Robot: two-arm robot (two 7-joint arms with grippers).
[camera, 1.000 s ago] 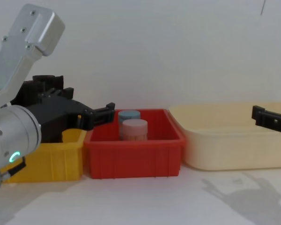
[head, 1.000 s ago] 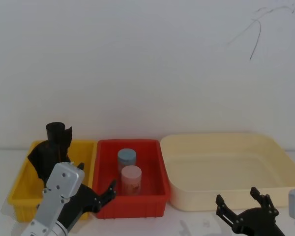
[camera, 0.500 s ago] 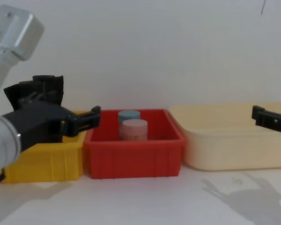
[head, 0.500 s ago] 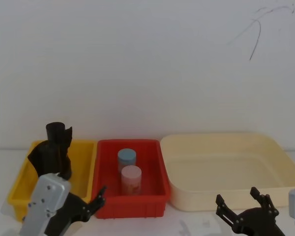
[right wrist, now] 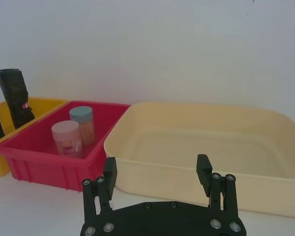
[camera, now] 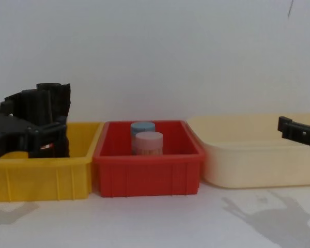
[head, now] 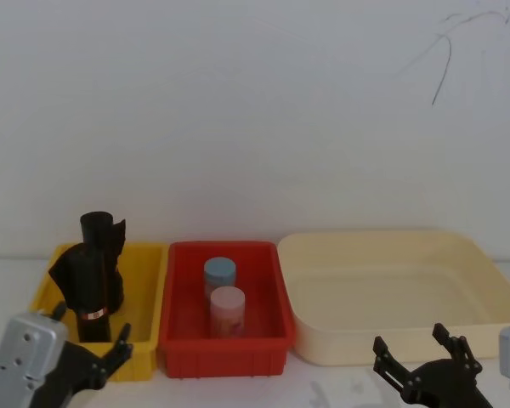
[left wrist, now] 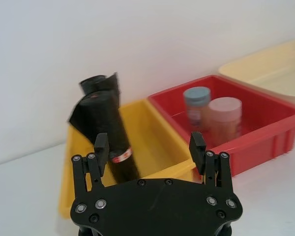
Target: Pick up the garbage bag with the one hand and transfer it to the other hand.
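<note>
We find the garbage bag [head: 93, 270] standing nearly upright in the yellow bin [head: 144, 297], the leftmost of three bins lined up on the tabletop [camera: 155, 222]. Its red-and-white label band sits low on the roll, and its crumpled top rises above the bin rim. The left pincer [left wrist: 149, 142] is low at the near side of the yellow bin, with its fingers spread wide and nothing between them. In the left wrist view the bag stands beyond the fingers, nearer the one on its side; we cannot tell whether that finger touches it. The right pincer [right wrist: 156, 167] is low in front of the cream bin [head: 348, 344], well apart from the bag, with its fingers likewise spread and empty. The red bin [head: 225, 361] stands between the yellow and cream bins and holds a blue-lidded jar [head: 219, 274] with a pink-lidded jar [head: 227, 306] just in front of it.
</note>
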